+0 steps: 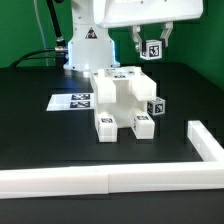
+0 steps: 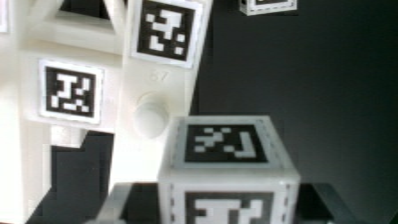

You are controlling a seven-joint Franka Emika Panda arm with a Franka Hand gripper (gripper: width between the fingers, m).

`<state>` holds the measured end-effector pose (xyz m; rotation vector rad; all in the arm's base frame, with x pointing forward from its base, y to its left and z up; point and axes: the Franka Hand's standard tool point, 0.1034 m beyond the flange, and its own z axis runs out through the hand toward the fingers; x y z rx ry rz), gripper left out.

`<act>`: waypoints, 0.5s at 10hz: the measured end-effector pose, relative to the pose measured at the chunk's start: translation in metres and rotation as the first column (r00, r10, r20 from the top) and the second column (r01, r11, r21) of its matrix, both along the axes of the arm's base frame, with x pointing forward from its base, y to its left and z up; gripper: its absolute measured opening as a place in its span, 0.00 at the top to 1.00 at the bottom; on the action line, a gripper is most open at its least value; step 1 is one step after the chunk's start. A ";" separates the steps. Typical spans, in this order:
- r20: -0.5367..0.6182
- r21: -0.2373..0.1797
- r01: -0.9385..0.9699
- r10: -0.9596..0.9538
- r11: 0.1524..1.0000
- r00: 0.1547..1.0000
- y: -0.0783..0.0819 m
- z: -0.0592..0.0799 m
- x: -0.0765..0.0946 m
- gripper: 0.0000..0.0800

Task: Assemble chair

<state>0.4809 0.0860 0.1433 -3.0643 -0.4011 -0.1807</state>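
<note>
Claw, exterior view: claw clamps a tagged white cube between both fingers, raised above the black table.
Chair, exterior view: partly built chair stands mid-table, below the cube and apart from it; marker board lies just beside it, on the exterior view's left.
Claw, wrist view: cube sits between the jaws.
Chair, wrist view: tagged chair pieces stand near the cube.

Blocky white tagged chair, part-built; one tagged cube aloft
</note>
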 end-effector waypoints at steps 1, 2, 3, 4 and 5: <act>0.000 0.000 0.001 -0.001 1.000 1.000 0.000 0.000 0.000 0.64; 0.001 -0.004 -0.019 0.019 1.000 1.000 -0.003 0.000 0.001 0.64; 0.003 -0.013 -0.042 0.042 0.999 0.999 -0.014 -0.001 0.004 0.64; 0.002 -0.015 -0.035 0.035 0.999 0.999 -0.019 -0.003 0.005 0.64; 0.001 -0.017 -0.035 0.035 0.999 0.999 -0.021 -0.004 0.005 0.64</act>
